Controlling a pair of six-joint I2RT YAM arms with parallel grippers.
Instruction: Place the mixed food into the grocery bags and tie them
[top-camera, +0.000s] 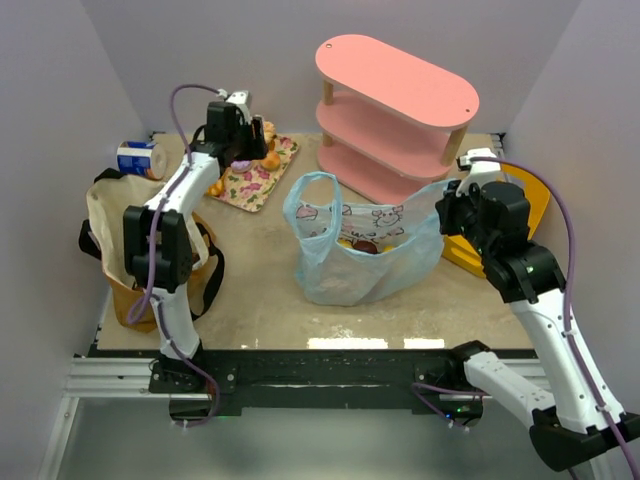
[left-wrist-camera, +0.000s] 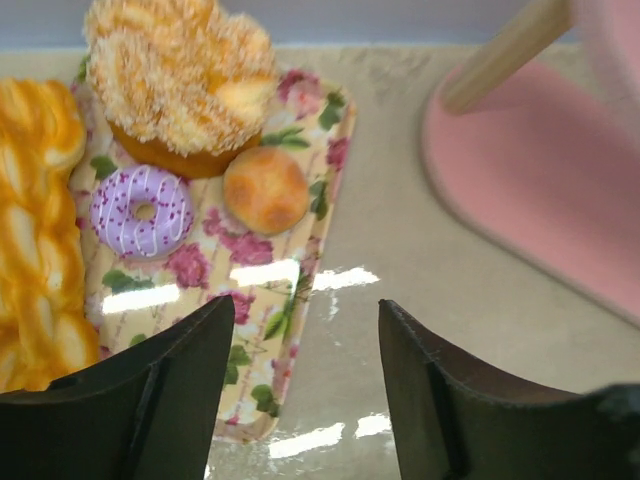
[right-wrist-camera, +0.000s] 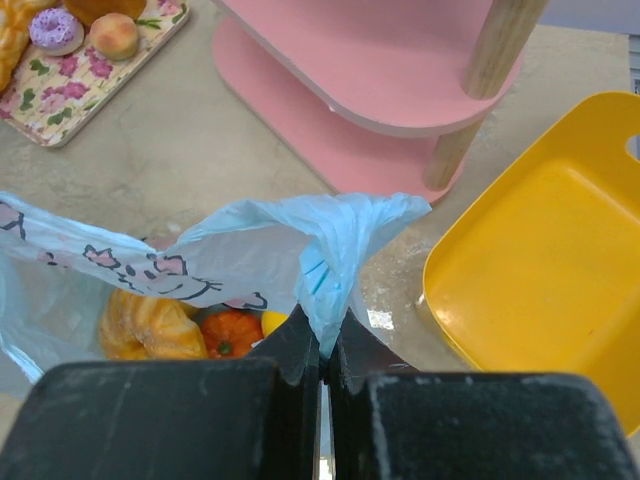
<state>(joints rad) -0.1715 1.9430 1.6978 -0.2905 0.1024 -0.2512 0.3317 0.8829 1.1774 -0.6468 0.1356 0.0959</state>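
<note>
The small bun (left-wrist-camera: 266, 188) is sitting on the flowered tray (left-wrist-camera: 290, 300), just beside the purple doughnut (left-wrist-camera: 141, 210) and close under the cupcake (left-wrist-camera: 180, 90). The left gripper (left-wrist-camera: 305, 340) is hovering over the tray's near corner with its fingers standing partly apart and nothing between them. The bun is lying ahead of the fingertips, not yet inside the gap. This looks like the reach for the bun, and it is asking for care: the fingers should be coming down on either side of the bun alone, clear of doughnut and cupcake, and closing gently, since a round thing may roll off. The blue plastic bag (top-camera: 330, 270) is waiting mid-table, a glazed doughnut (right-wrist-camera: 150, 325) already inside — the right gripper (right-wrist-camera: 322, 350) is pinching one handle (right-wrist-camera: 340, 240) with its fingers fully closed, holding the mouth up for the drop.
</note>
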